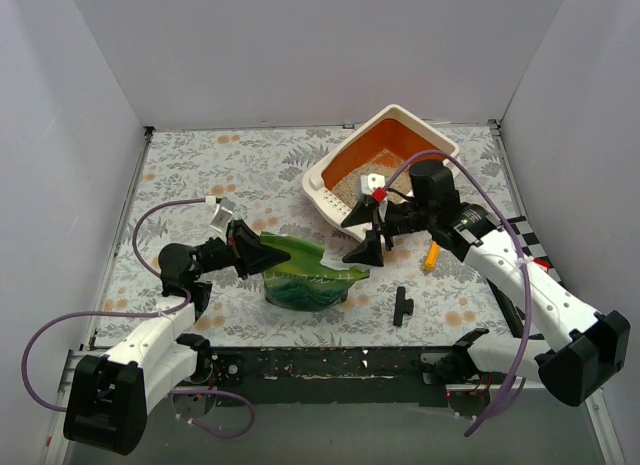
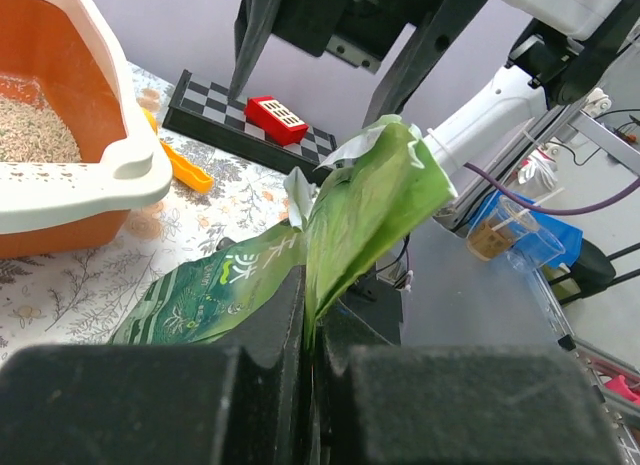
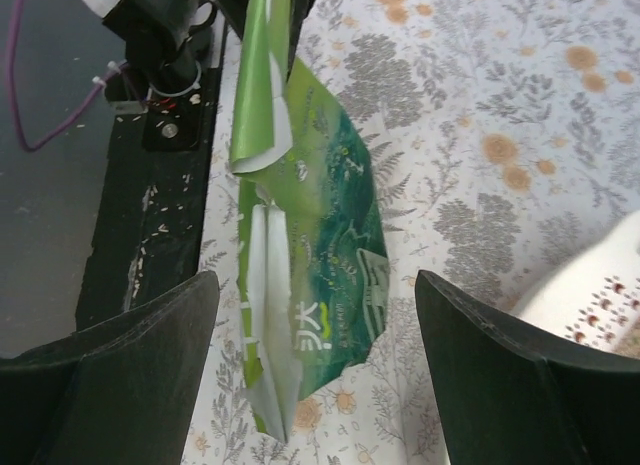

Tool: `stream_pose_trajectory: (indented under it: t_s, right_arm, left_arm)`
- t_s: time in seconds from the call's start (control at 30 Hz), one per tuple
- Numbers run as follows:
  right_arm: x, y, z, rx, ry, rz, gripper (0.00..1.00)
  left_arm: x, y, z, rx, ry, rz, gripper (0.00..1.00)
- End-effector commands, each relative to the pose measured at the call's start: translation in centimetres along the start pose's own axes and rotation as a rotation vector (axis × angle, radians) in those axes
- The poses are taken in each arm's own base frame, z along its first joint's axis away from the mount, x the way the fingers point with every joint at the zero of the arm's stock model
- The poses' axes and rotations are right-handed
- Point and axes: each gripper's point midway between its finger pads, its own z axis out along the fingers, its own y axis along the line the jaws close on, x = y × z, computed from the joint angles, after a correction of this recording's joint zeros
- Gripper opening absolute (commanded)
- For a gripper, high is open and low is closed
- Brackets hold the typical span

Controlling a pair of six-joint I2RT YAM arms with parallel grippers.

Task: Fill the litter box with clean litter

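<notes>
Some clean litter (image 2: 35,135) in orange-lined litter box (image 2: 95,180)

The green bag (image 3: 320,235) carries the only print: large white East Asian characters (image 3: 312,335) at the lower centre of the right wrist view, beside a white-outlined label box (image 3: 372,285) whose small text is too fine to read. In the left wrist view, the same characters appear left of centre, tilted and creased, and are not reliably legible.
</notes>
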Motion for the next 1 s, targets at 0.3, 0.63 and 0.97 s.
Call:
stream_pose_trajectory:
  t_s: [0.3, 0.63, 0.97]
  right_arm:
    - [3.8, 2.7, 5.0, -0.15, 0.107, -0.036, 0.87]
    - [6.3, 2.4, 5.9, -0.16, 0.193, 0.017, 0.57]
    - [7.0, -2.0, 4.1, 0.218, 0.236, 0.134, 0.01]
  left_arm:
    - [-2.3, -2.3, 0.1, 0.073, -0.073, 0.155, 0.0]
    - [-2.1, -3.4, -0.2, 0.107, -0.074, 0.172, 0.0]
    - [-4.4, -0.7, 1.2, -0.031, 0.157, 0.158, 0.37]
